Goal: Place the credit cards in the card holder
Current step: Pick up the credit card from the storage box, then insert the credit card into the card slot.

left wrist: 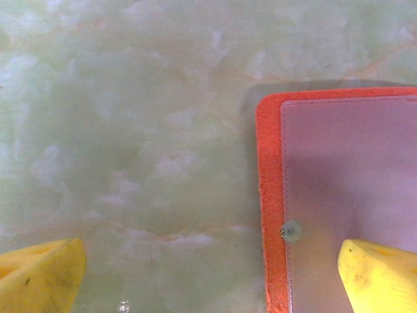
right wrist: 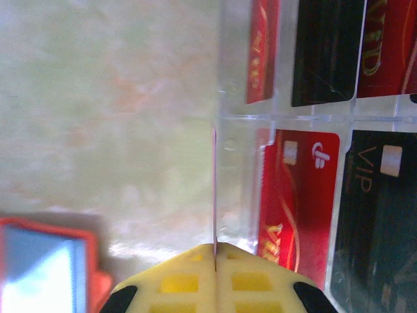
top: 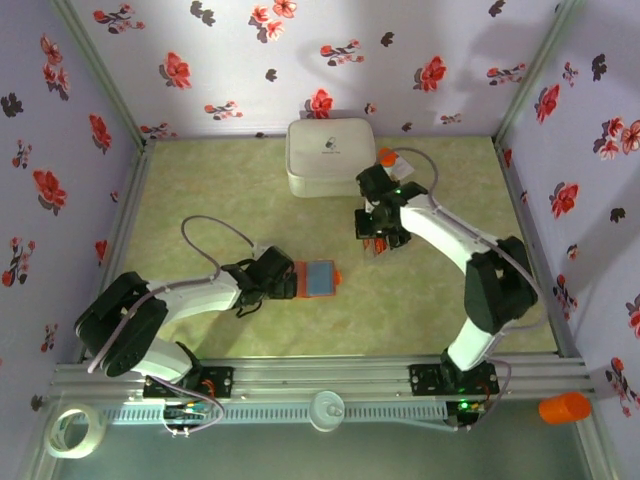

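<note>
Now, left gripper [top: 286,280]: jaws spread wide with nothing between them, low over the desk [top: 220,190], at 9 o'clock of the card holder [top: 318,278].
card holder: lies open and flat with its blue-grey inside up and its orange rim showing, at about 6 o'clock from the desk's middle in the top view. In the left wrist view one yellow fingertip [left wrist: 378,274] overlaps the inside at its near edge; I cannot tell whether it touches.
right gripper [right wrist: 215,255]: jaws pressed together on the edge of a thin card.
held card [right wrist: 215,189]: seen edge-on as a thin reddish line running straight out from the fingertips; its face is hidden.
credit cards [right wrist: 300,202]: red and black, side by side in the pockets of a transparent sleeve [right wrist: 234,134], at 3 o'clock of the held card.
white case [top: 330,155]: at 12 o'clock on the desk, at 11 o'clock of the right gripper.
</note>
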